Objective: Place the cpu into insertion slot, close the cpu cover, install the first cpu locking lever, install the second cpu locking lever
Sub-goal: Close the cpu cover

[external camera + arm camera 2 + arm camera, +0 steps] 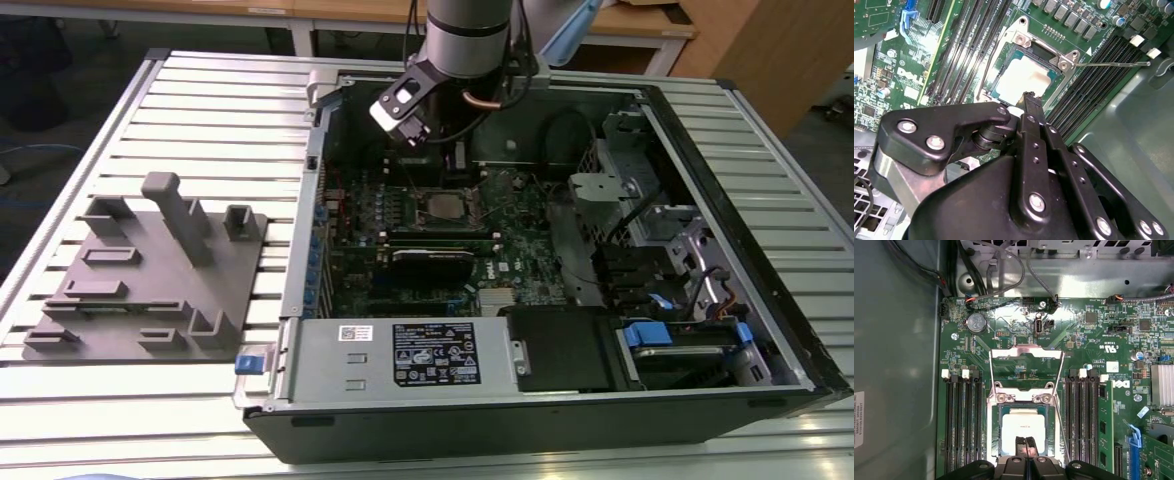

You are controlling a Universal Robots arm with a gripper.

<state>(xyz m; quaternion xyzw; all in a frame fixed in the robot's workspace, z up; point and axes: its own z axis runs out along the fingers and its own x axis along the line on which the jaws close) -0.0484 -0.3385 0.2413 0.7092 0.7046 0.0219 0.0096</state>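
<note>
The cpu (1024,425), a pale silver square, lies flat in the insertion slot (993,437) on the green board; it also shows in the second wrist view (1021,77) and, small, in the exterior view (441,207). The cpu cover (1026,353) stands swung open behind the socket, green board showing through its window. Thin wire locking levers (1060,435) (1109,63) stick out unlatched beside the socket. My gripper (1025,444) hovers just over the cpu's near edge with its black fingers (1030,100) shut together and nothing between them.
Long black memory slots (961,425) (1086,420) flank the socket. Cables (1004,270) hang by the case wall behind it. The power-supply box (400,355) and drive cage (667,250) crowd the case. A grey fixture plate (147,270) lies on the slatted table at the exterior view's left.
</note>
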